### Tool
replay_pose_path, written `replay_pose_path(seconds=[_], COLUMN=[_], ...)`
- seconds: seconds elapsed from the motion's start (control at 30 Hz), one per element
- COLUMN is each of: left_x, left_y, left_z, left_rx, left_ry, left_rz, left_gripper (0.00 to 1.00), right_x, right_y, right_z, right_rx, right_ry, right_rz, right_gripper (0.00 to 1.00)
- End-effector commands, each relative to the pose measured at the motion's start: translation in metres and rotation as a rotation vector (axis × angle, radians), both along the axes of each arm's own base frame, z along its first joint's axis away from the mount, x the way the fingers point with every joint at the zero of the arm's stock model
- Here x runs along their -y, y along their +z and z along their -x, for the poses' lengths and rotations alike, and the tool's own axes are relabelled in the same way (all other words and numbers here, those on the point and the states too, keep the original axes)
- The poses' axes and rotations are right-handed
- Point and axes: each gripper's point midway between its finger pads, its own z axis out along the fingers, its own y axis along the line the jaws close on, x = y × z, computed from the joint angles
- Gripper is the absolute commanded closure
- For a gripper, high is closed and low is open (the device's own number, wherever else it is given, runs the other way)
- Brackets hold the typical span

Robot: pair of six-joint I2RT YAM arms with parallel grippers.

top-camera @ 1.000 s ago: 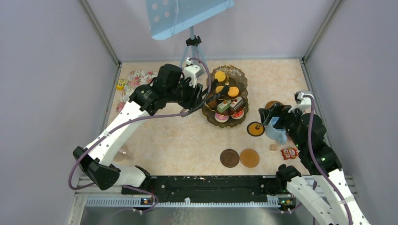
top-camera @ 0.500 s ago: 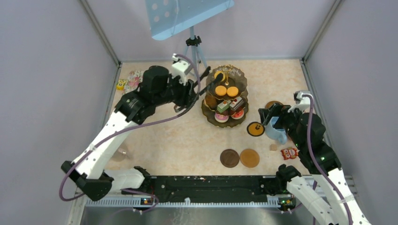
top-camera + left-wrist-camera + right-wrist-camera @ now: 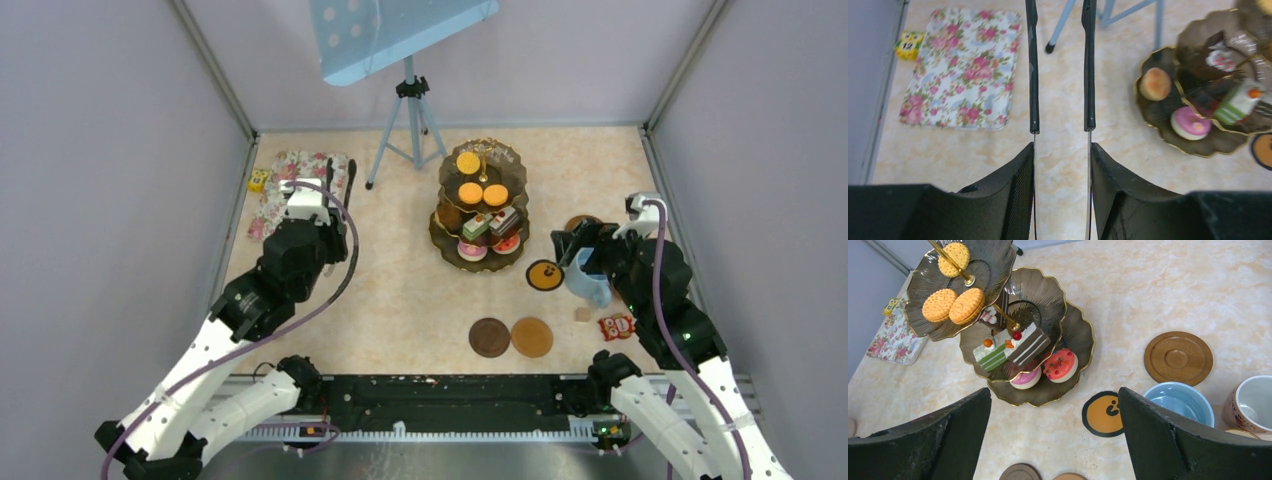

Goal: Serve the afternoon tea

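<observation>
**My two pincers and the tea things**

My left pincer is squeezing the black tongs. The two long tong arms stick straight out from between my fingers. They hang over the table, just beside the flowery mat.

My right pincer is wide open and holds nothing. It hangs near the dark stand with the gold rims. Three orange tarts sit on the top plate. Cake slices lie on the middle plate. A pink cake and a red round cake sit on the bottom plate.

The light blue mug stands close under my right pincer, with a brown coaster just beside it. A dark coaster and a lighter coaster lie side by side nearer my arms.
</observation>
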Motion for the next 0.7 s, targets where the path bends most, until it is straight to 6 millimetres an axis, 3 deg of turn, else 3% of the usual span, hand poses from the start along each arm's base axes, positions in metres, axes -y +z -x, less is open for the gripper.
replay_pose_path(seconds=[0.0, 0.13, 0.23, 0.33, 0.47, 0.67], left_x=[-0.020, -0.030, -0.042, -0.069, -0.087, -0.118], left_y=[-0.035, -0.070, -0.091, -0.103, -0.114, -0.182], left_z=[-0.021, -0.045, -0.071, -0.096, -0.124, -0.161], left_rx=[-0.027, -0.041, -0.058, -0.081, -0.113, -0.290], left_ry=[0.213, 0.239, 0.219, 0.286, 0.337, 0.385], left_rz=[-0.041, -0.160, -0.102, -0.017, -0.025, -0.102], left_gripper=[0.54, 0.52, 0.51, 0.51, 0.51, 0.52], right_x=[-0.004, -0.005, -0.005, -0.007, -0.006, -0.001], right_y=[0.017, 0.017, 0.013, 0.009, 0.010, 0.007], right_z=[0.000, 0.002, 0.003, 0.003, 0.003, 0.005], right_rx=[0.054, 0.059, 0.065, 0.060, 0.060, 0.057], right_ry=[0.023, 0.031, 0.030, 0.038, 0.036, 0.022], right_rz=[-0.009, -0.015, -0.024, -0.029, -0.029, -0.002], right_gripper=[0.05, 0.05, 0.05, 0.04, 0.05, 0.04])
